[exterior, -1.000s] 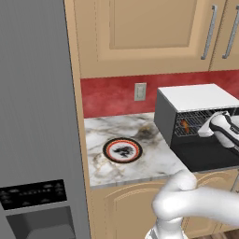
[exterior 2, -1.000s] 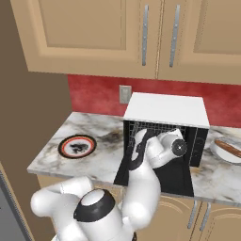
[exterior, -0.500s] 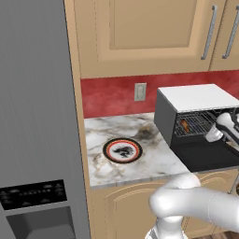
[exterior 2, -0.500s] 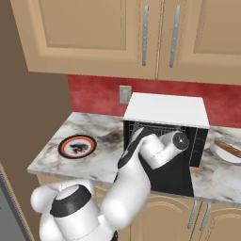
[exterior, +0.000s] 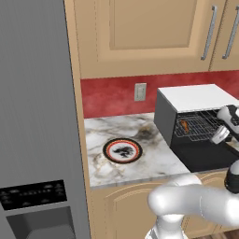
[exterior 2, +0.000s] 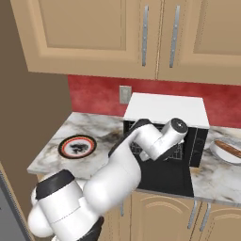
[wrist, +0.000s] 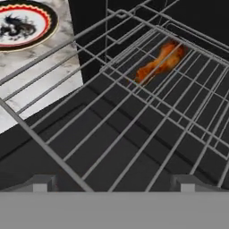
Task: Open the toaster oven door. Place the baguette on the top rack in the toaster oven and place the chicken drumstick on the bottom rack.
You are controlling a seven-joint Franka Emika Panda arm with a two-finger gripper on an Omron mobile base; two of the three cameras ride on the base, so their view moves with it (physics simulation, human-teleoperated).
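The toaster oven (exterior: 196, 126) stands on the counter with the toaster oven door (exterior 2: 164, 175) dropped flat in front of it. The chicken drumstick (wrist: 160, 61) lies on a wire rack deep inside; from the hand view it seems to rest on the bottom rack (wrist: 147, 112), though which shelf is hard to settle through the overlapping wires. The gripper (wrist: 114, 181) sits at the oven mouth with its jaws spread wide and nothing between them. The baguette (exterior 2: 230, 149) lies on a plate (exterior 2: 217, 153) to the right of the oven, untouched. The likely step in hand is pulling clear of the oven to fetch the baguette. To do it well, back straight out along the rack wires, lift above the door before swinging right, and grasp the loaf near its middle.
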